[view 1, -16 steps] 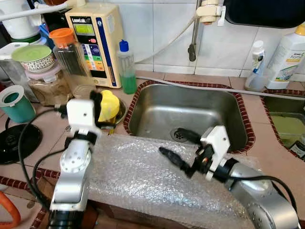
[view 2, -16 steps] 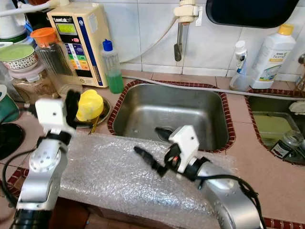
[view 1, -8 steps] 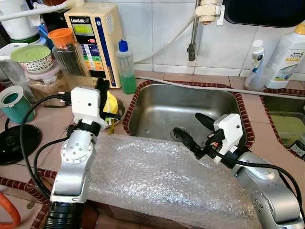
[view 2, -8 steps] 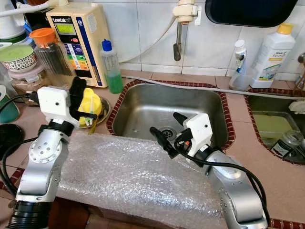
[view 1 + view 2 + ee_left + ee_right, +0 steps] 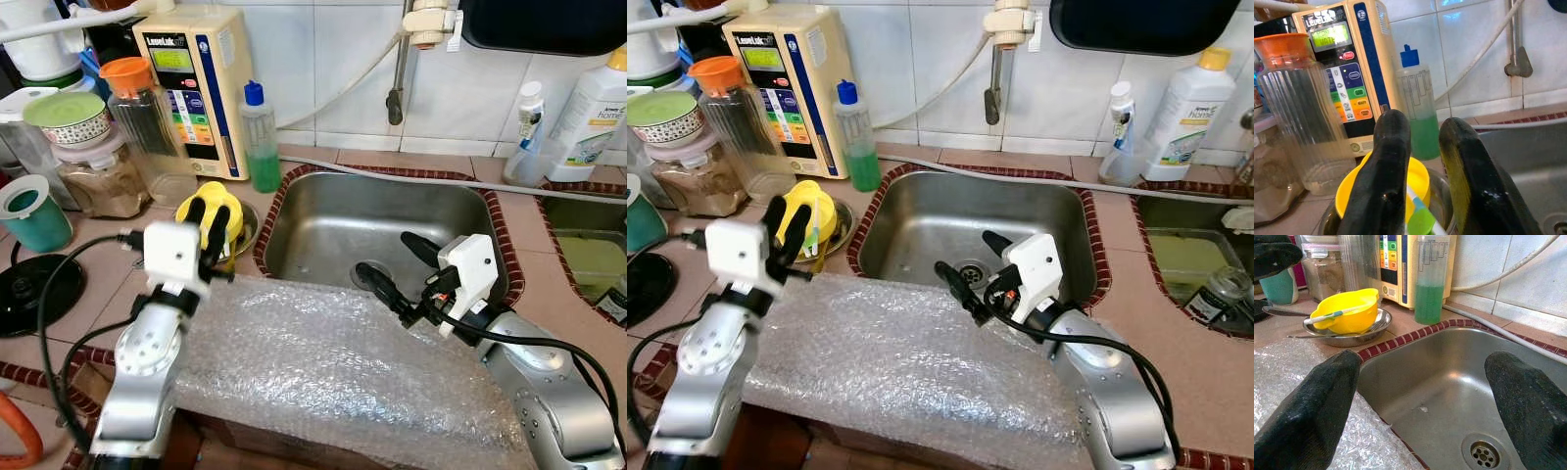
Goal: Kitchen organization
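While the right gripper (image 5: 392, 266) gapes wide over the sink (image 5: 323, 220), the left gripper (image 5: 208, 217) (fingers narrowly parted) nears the yellow bowl (image 5: 1347, 308).

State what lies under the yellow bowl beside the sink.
The yellow bowl rests upright in a shallow metal dish on the counter. A green-and-white utensil lies across it, and a thin metal handle pokes out. Whatever the bowl covers is hidden.

Bright, even daylight; sharp frames, near wrist-view fingers blurred.
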{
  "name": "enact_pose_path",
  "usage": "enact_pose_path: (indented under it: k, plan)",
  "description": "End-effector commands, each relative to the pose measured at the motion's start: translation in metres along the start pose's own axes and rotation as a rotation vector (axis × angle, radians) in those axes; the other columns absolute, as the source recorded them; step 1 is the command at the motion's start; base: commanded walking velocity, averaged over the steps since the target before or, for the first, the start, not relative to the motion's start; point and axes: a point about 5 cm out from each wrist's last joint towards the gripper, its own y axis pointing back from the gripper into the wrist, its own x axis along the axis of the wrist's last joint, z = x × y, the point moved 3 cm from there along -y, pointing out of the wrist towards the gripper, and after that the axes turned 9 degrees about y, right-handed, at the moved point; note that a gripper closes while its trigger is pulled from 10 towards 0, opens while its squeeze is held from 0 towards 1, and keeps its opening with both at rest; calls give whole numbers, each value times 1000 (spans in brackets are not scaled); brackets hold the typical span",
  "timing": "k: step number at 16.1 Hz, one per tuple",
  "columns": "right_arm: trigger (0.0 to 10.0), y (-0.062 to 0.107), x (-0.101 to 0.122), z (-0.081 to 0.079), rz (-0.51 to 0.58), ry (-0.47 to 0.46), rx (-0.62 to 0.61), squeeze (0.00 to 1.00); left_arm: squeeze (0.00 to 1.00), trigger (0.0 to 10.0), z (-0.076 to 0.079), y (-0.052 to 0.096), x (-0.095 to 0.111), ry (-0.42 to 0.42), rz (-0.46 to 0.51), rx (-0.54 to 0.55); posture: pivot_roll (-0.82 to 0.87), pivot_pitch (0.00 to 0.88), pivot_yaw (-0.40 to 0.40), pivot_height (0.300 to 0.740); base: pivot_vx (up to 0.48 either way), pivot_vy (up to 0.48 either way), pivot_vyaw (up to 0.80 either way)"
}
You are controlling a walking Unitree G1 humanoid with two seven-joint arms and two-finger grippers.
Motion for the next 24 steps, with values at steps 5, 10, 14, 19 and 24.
enact_pose_path:
  k: [5, 10, 14, 19, 24]
  plan:
    - [10000, -1, 1, -7, 2, 14, 30, 0, 1000, 10000, 12, 16, -24, -107, -46, -115, 1, 0, 45, 740, 0, 0, 0]
    - [10000, 4, 2, -15, -5, -2, 90, 0, 1000, 10000, 20, 16, -40, -129, -76, -138, -24, 0, 39, 740, 0, 0, 0]
    - [10000, 10, 5, -26, -9, -21, 171, 0, 1000, 10000, 15, 12, -54, -118, -101, -80, -39, 0, 31, 740, 0, 0, 0]
    - [10000, 11, 6, -26, -14, -21, 177, 0, 1000, 10000, 2, 8, -61, -135, -116, -23, -43, 0, 31, 740, 0, 0, 0]
    - [10000, 11, 7, -26, -14, -20, 176, 0, 1000, 10000, -8, 2, -68, -151, -141, 22, -45, 0, 35, 740, 0, 0, 0]
